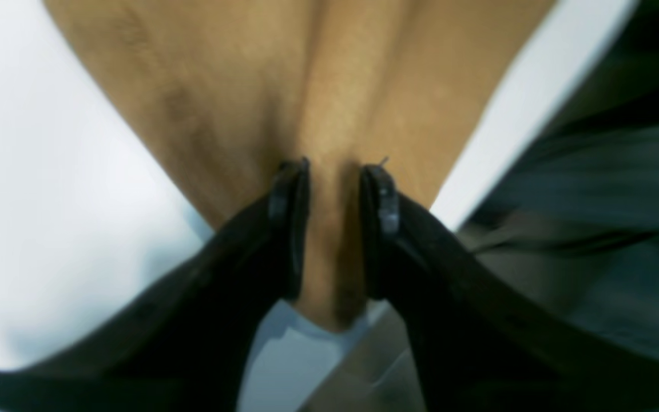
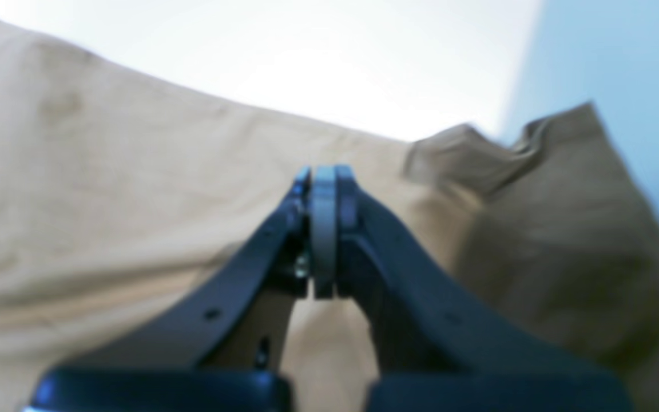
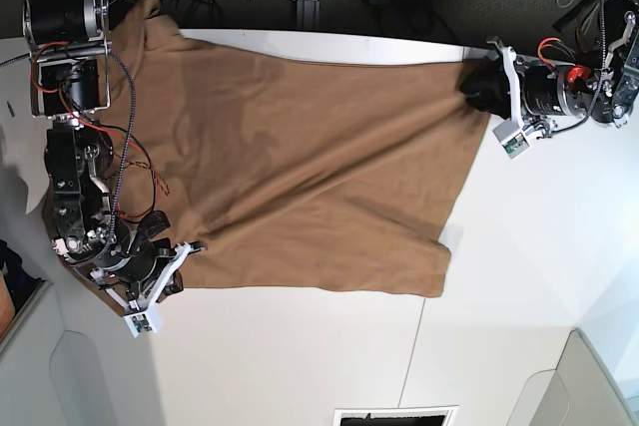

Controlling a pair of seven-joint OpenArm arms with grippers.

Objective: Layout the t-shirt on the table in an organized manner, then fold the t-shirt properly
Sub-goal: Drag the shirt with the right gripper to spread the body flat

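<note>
A white table (image 3: 519,276) seen from above. A tan-brown t-shirt (image 3: 300,167) lies spread across it, reaching from nine to two o'clock. At two o'clock the left gripper (image 1: 335,171) straddles a shirt corner, jaws parted around a cloth ridge; the blur hides whether they grip. At eight o'clock the right gripper (image 2: 324,183) is clamped shut, empty above the shirt.

The shirt (image 3: 300,167) covers the frame's upper middle; bare table (image 3: 519,266) lies open at lower right and bottom.
</note>
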